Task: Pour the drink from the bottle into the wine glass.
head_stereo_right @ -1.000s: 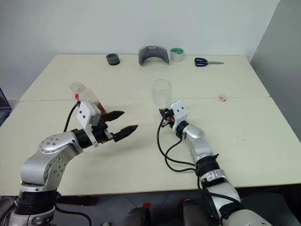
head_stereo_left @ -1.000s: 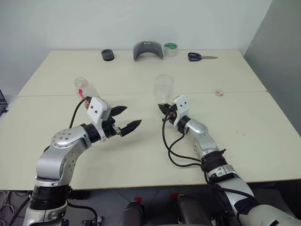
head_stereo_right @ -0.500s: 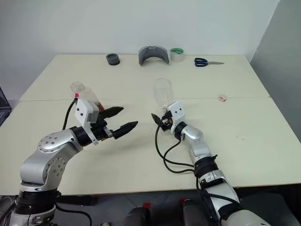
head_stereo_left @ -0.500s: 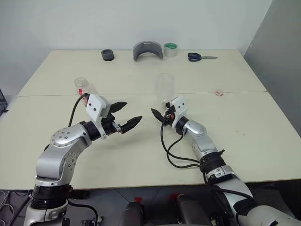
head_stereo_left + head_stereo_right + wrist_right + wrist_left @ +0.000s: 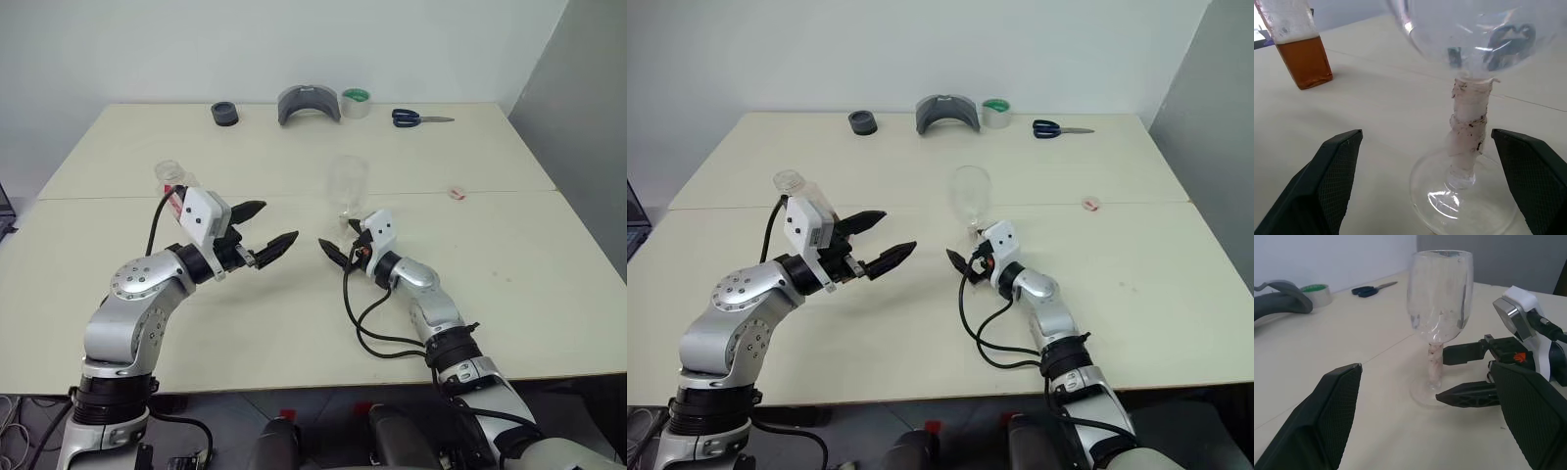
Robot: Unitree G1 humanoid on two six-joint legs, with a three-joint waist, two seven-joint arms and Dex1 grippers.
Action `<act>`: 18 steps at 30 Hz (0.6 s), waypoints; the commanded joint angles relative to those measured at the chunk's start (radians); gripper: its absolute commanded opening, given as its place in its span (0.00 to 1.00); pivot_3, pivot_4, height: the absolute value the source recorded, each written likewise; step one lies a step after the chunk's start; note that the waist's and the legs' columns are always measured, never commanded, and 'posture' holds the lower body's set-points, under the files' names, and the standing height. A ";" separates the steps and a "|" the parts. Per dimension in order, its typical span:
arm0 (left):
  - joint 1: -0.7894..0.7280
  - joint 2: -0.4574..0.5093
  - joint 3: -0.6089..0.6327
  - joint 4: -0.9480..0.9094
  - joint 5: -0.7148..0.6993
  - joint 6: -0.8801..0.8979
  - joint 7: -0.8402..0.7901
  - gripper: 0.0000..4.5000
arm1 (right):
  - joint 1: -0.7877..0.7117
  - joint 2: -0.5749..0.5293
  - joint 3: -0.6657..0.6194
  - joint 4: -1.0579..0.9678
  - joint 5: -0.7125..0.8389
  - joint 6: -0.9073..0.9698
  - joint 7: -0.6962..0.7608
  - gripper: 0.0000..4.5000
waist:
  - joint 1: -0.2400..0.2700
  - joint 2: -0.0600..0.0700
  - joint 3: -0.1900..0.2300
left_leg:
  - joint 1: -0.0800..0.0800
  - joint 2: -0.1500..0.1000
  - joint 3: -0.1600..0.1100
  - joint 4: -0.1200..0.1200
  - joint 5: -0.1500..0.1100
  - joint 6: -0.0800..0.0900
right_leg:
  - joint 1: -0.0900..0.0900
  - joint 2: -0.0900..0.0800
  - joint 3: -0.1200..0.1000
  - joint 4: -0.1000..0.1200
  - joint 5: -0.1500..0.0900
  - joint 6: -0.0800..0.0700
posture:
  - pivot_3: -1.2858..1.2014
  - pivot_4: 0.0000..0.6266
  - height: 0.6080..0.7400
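The glass stands upright on the table, near its middle, empty and clear, with whitish tape or residue wrapped round its stem. The right gripper sits low just in front of the glass, its jaws apart on either side of the foot and stem, not touching them; in the right wrist view the stem rises between the two black fingers with clear gaps on both sides. The bottle stands well to the left of the glass, behind the left arm, and holds amber drink in its lower part. The left gripper hovers above the table between bottle and glass, pointing toward the glass, jaws wide apart and holding nothing. Along the far edge lie a black ring, a grey curved piece, a tape roll and scissors. A small pinkish scrap lies on the right part of the table.
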 commanded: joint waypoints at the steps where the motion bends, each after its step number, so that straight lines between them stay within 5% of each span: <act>1: -0.012 0.000 0.008 -0.007 0.006 -0.026 0.003 1.00 | 0.000 -0.002 -0.008 -0.051 0.015 0.007 0.003 1.00 | 0.000 0.000 0.000 | 0.000 0.000 0.000 0.000 0.000 0.000 | 0.000 0.000 0.000 0.000 0.000 0.000 | 0.52 0.24 1.00; 18: -0.017 -0.015 0.012 -0.013 0.004 -0.048 0.026 1.00 | 0.077 -0.041 -0.036 -0.154 0.042 0.068 -0.020 1.00 | 0.006 0.000 0.001 | 0.000 0.000 0.000 0.000 0.000 0.000 | 0.000 0.001 0.000 0.000 0.000 0.000 | 0.52 0.24 1.00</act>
